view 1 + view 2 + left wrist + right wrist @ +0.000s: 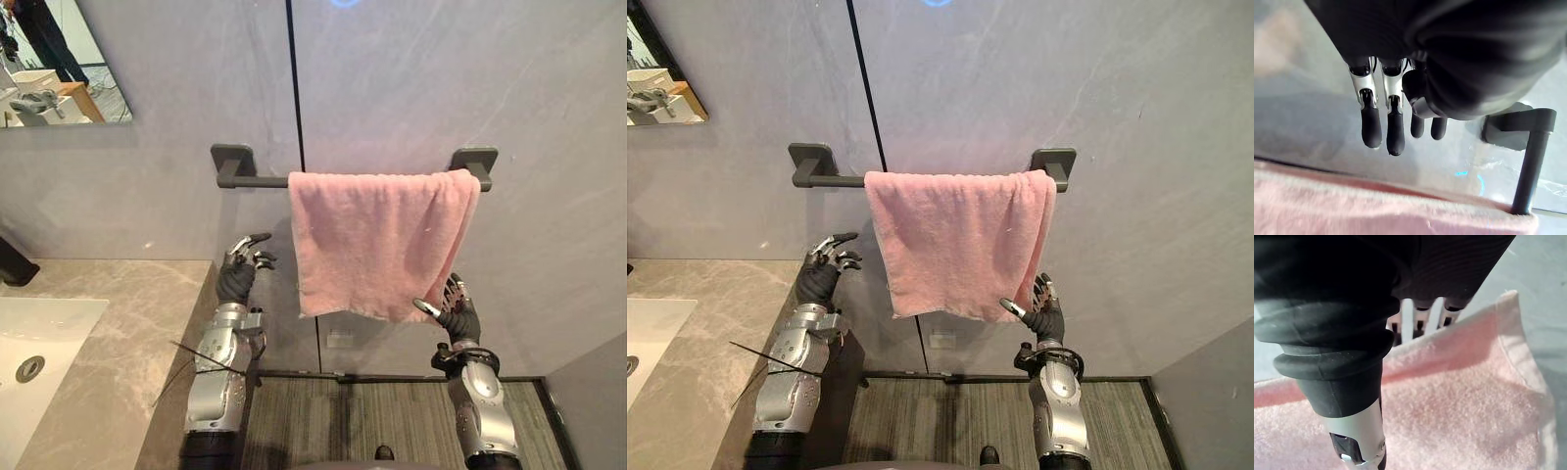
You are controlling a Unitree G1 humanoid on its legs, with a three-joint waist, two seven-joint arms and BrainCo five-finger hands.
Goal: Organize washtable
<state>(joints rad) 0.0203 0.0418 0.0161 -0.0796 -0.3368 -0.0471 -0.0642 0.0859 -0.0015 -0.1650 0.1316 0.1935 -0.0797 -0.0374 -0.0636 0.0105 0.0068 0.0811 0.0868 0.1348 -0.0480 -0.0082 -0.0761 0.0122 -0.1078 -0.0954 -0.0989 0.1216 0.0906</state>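
Pink towel, one only, hangs folded over a single dark towel bar fixed to the grey wall by two square brackets. It covers the bar's right half up to the right bracket. The left robot hand is raised beside the towel's left edge, apart from it. The left wrist view brings out that its fingers are loosely straight and hold nothing, with the wall behind them and the towel's left edge just beyond the tips. That view also gives a close look at one bracket and the bar end running into the cloth. The right robot hand is at the towel's lower right corner. From the head camera its thumb lies across the bottom hem. In the right wrist view its fingers pass behind the cloth edge while the thumb stays on the near side. It does not pinch the towel. The head views add the room: a dark vertical seam in the wall, and a beige marble tabletop at the left with one white sink and its round drain. One mirror in the upper left corner reflects a person's legs, and a grey striped floor lies below.
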